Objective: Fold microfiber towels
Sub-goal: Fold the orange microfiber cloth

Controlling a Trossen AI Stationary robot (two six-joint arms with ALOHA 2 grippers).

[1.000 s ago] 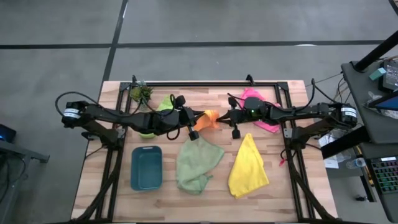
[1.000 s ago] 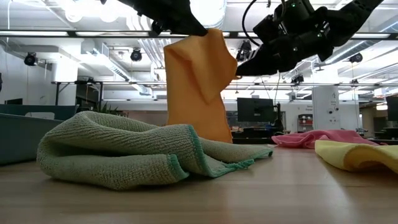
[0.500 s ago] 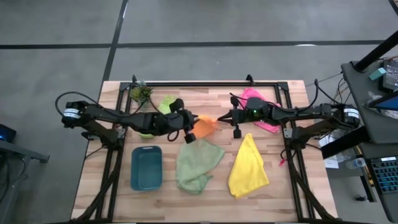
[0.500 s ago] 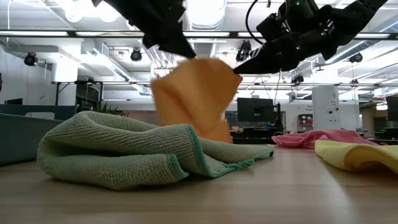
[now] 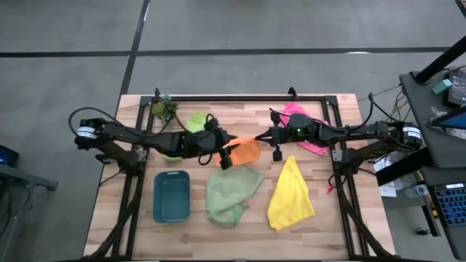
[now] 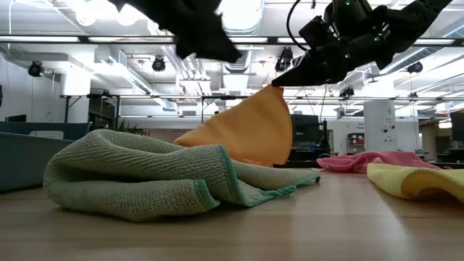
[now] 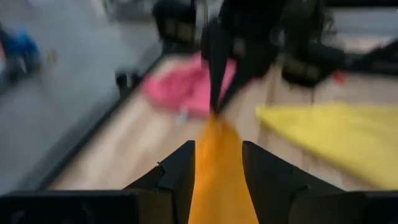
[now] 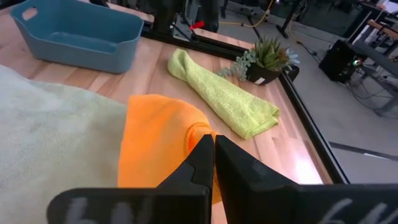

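The wooden tabletop carries everything, with the two dark arms reaching in from either side toward its middle. The yellow towel lies crumpled on the right part, the pale sage green towel just left of it, and a teal tray further left. The pink towel sits under the right arm, the lime green towel lies rolled near a small potted plant. The orange towel hangs between the arms, held up by one corner. The right gripper has its fingers closed on that raised corner. The left gripper hangs above the orange cloth with fingers parted, holding nothing.
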